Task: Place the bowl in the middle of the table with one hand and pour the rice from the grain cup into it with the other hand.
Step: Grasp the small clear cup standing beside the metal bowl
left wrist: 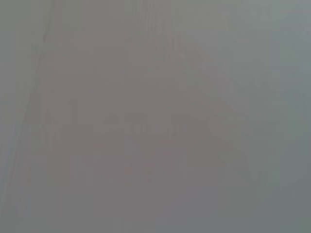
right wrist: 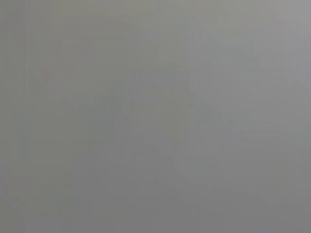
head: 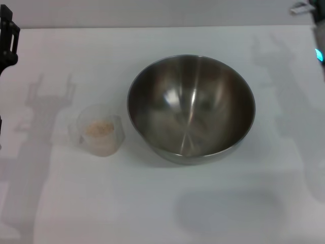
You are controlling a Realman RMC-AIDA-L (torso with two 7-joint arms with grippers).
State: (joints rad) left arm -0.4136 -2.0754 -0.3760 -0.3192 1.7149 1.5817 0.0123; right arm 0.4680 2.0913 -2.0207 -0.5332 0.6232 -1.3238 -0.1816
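Observation:
The steel bowl (head: 191, 108) stands upright near the middle of the white table (head: 162, 203), and it looks empty inside. Just left of it, a small gap away, stands the clear grain cup (head: 99, 129) with a little heap of pale rice (head: 99, 128) in it. A black part of my left gripper (head: 7, 40) shows at the far left edge, well away from the cup. Only a sliver of my right gripper (head: 303, 7) shows at the top right corner, far from the bowl. Both wrist views show only a plain grey surface.
The table's far edge (head: 162, 27) runs along the top of the head view. Arm shadows fall on the table left of the cup and right of the bowl. A small cyan light (head: 319, 54) glows at the right edge.

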